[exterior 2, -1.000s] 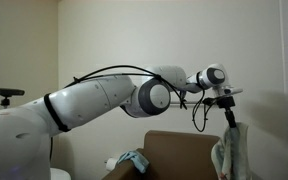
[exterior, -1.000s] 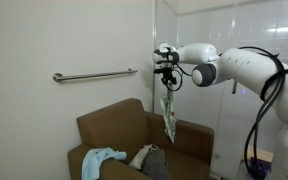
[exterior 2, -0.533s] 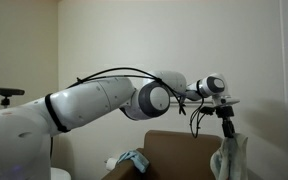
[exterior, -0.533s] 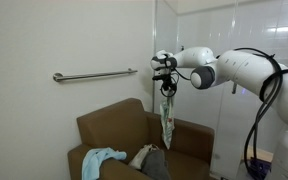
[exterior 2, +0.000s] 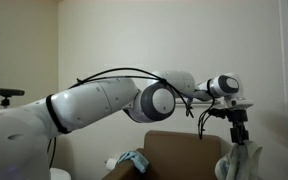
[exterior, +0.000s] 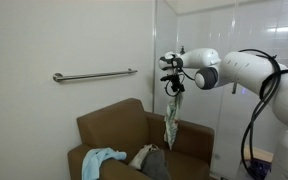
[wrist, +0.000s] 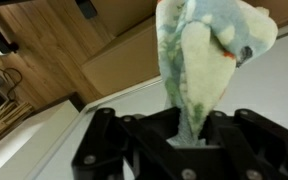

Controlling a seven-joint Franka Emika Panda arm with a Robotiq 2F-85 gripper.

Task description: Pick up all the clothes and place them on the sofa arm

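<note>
Plainly, the gripper (wrist: 189, 138) is pinching the green-and-white cloth (wrist: 199, 55), which shows in the upper middle and right of the wrist view. Only an exterior view shows the cloth hanging lengthwise, straight down over one arm of the sofa (exterior: 124, 135). A light-blue garment (exterior: 102, 157) and a grey garment (exterior: 150, 157) lie on the sofa, and a grab bar (exterior: 94, 74) is on the wall above.

We see a brown sofa (exterior: 124, 125) standing on a wooden floor (wrist: 44, 55). On it lie a light blue cloth (exterior: 102, 157) at about 9 o'clock and, just beside it toward 3 o'clock, a beige and dark garment (exterior: 148, 158).
</note>
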